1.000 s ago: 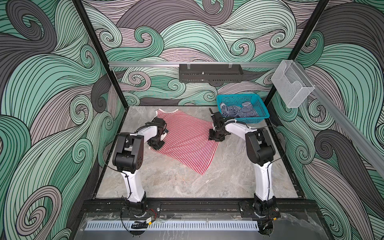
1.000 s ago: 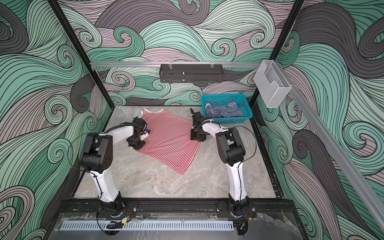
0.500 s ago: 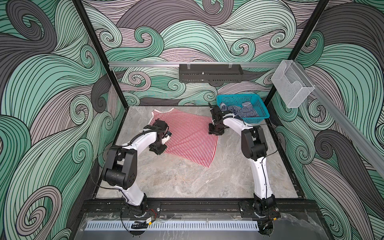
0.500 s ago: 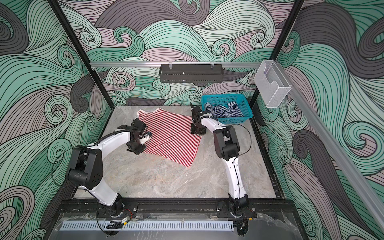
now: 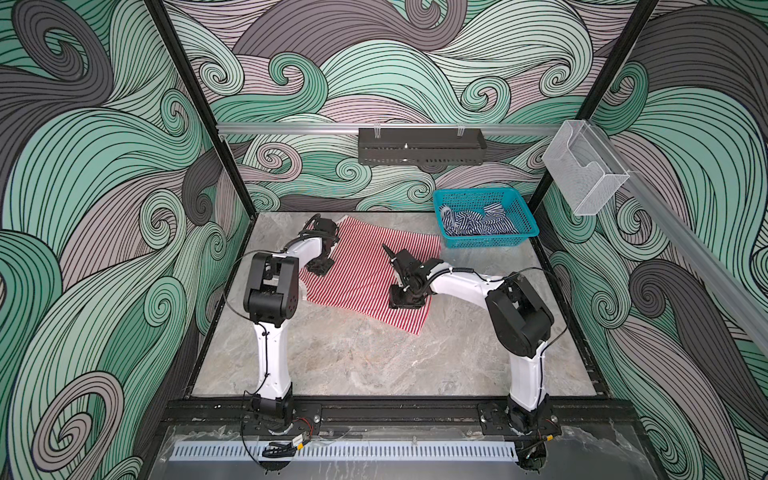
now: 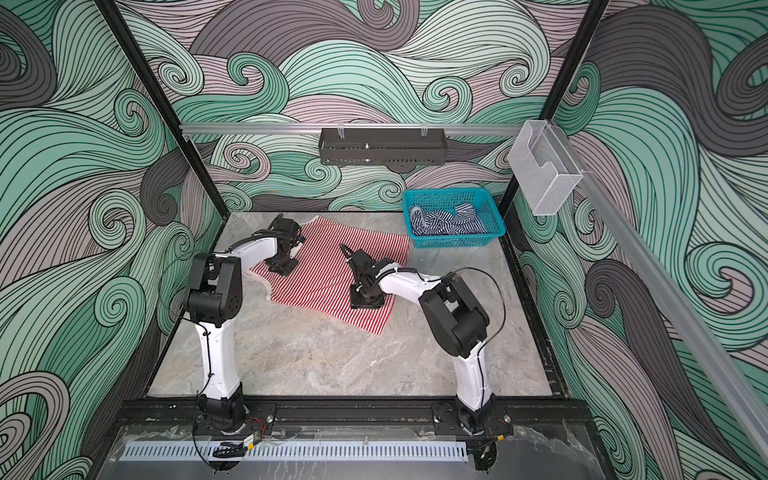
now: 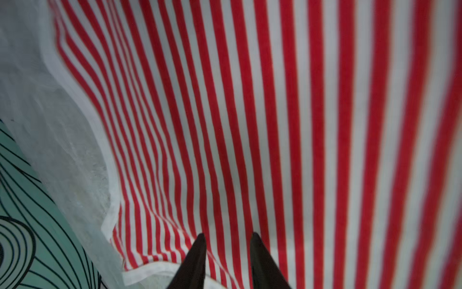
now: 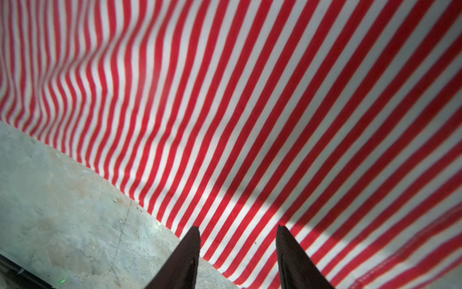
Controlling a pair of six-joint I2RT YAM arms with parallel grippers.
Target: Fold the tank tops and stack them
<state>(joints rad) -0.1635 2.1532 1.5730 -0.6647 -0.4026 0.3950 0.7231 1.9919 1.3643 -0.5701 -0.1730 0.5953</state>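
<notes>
Both arms bent low over the red-striped top (image 5: 365, 270), flat on the worktop (image 5: 353, 365): left arm (image 5: 305, 251) at its left edge, right arm (image 5: 457, 286) near the front; both jaws spread, maybe touching cloth.

White shells, black joints

The left arm (image 5: 272, 357) and the right arm (image 5: 525, 374) have white rounded shells, big black joint housings and thin black cables looping beside them. The base rail (image 5: 395, 409), low in the frame, carries small screws. The left gripper (image 7: 227, 234) and the right gripper (image 8: 237, 226) have dark fingers that narrow to points.
</notes>
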